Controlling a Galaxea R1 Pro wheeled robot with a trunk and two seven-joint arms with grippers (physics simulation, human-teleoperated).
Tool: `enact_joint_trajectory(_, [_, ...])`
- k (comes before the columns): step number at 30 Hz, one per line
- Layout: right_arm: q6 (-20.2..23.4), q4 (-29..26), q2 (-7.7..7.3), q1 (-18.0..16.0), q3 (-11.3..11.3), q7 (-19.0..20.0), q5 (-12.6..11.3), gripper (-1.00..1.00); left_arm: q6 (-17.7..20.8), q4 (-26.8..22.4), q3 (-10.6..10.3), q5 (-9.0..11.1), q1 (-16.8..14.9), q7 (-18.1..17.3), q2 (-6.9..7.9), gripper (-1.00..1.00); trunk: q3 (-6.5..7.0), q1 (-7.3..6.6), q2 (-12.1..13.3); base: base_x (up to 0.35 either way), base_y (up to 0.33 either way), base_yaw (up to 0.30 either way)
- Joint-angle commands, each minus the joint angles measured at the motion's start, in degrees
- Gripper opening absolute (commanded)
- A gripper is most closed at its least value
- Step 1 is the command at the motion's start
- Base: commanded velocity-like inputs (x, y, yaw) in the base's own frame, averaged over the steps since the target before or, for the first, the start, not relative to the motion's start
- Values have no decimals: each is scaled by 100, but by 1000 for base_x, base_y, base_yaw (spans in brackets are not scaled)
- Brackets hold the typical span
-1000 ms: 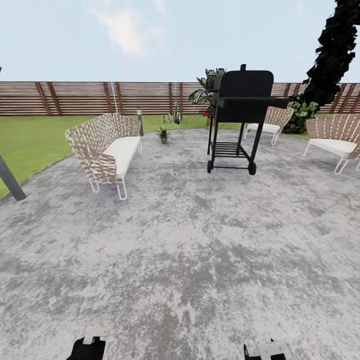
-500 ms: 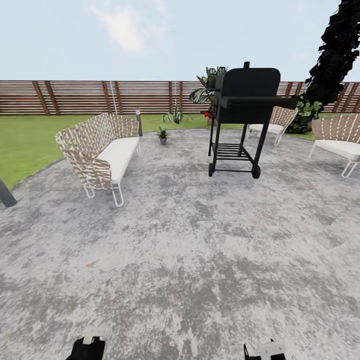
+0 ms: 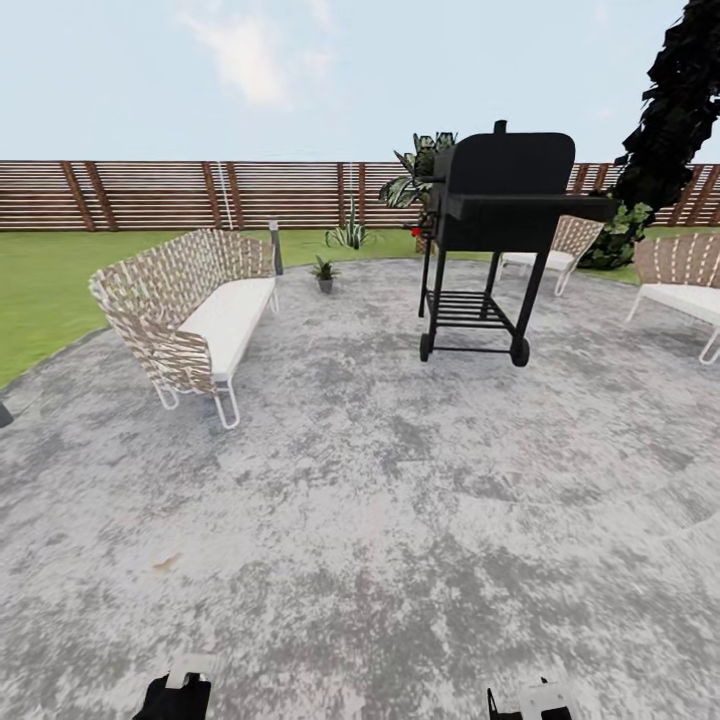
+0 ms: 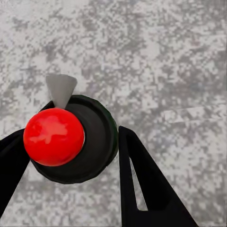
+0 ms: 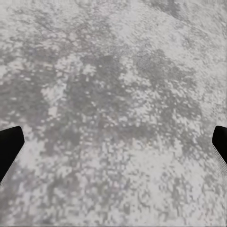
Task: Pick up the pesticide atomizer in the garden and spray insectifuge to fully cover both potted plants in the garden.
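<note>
Left of the black grill (image 3: 497, 235) stands the woven bench (image 3: 190, 312); a small potted plant (image 3: 324, 271) sits between them. My left gripper (image 4: 71, 156) clamps the pesticide atomizer (image 4: 71, 142); my right gripper (image 5: 113, 146) is spread wide, empty.

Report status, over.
Left gripper shut on pesticide atomizer; right gripper open, empty. Small potted plant ahead, beyond bench. Grill right of path.

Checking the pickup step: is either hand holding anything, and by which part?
The left hand grips the pesticide atomizer by the sides of its dark round body; the right hand is open, holding nothing.
</note>
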Motion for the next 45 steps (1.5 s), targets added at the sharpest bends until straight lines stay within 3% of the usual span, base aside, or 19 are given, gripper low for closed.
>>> enact_joint_trajectory(1, [-11, 7, 0, -4, -23, -41, 61, 100, -20, 7, -24, 1, -4, -5, 2, -100, -5, 2, -2, 338, 0, 0])
enact_joint_trajectory(45, [-11, 6, 0, -4, -24, -41, 61, 100, -20, 13, -24, 1, -4, -5, 1, -100, -5, 2, -2, 338, 0, 17])
